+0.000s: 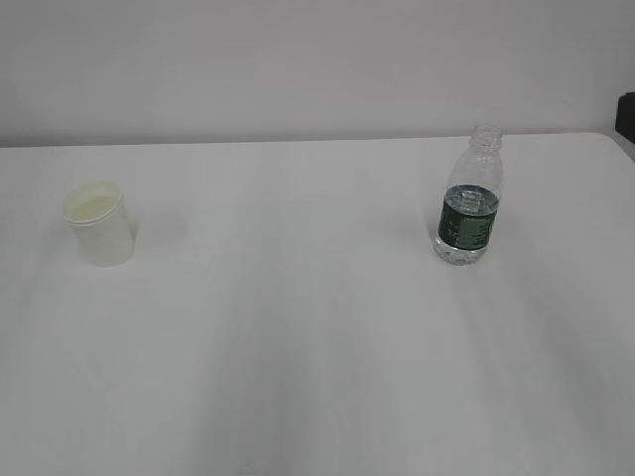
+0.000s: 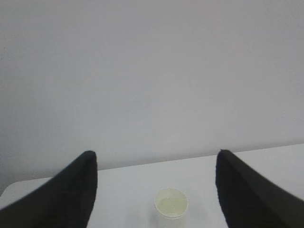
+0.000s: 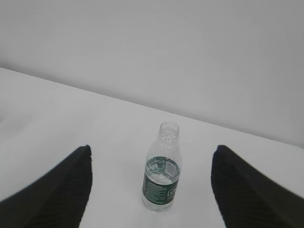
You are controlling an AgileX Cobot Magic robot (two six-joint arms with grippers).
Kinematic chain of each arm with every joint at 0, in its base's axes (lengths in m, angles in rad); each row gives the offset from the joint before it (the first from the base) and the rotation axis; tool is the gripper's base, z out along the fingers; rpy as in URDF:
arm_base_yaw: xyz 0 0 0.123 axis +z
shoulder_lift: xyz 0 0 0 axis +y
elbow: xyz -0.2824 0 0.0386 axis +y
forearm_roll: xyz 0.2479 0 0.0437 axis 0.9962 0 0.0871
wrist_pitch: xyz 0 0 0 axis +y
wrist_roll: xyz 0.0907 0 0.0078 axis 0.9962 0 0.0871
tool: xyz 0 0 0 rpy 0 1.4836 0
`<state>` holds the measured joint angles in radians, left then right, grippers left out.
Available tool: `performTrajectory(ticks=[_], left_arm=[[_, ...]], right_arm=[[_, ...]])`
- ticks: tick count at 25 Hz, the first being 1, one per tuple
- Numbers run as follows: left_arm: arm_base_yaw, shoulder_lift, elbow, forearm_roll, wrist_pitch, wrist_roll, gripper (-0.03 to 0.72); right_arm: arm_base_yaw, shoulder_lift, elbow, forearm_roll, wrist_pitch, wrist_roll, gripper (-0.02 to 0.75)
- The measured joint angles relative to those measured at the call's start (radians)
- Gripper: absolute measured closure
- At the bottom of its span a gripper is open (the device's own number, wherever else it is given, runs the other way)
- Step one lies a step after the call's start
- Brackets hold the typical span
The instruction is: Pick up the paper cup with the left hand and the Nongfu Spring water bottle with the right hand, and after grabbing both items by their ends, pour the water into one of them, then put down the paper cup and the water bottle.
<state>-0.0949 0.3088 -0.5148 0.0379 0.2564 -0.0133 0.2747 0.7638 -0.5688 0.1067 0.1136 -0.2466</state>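
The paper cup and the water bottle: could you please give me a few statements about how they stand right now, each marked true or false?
1. The paper cup stands upright on the table. True.
2. The water bottle wears a cap. False: its threaded neck is uncapped.
3. The left claw is shut on the cup. False: it is open, with the cup ahead between its fingers, untouched.
4. The bottle holds water partway up. True.
5. The right claw is open, short of the bottle. True.
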Motion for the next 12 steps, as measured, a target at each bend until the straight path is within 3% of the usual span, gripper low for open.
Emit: performTrajectory(ticks=[12], left_arm=[[0.0,-0.198,-0.004,-0.022,0.278,0.0,0.131]], right_arm=[[0.0,-0.12,0.0,-0.1,0.217,0.032,0.145]])
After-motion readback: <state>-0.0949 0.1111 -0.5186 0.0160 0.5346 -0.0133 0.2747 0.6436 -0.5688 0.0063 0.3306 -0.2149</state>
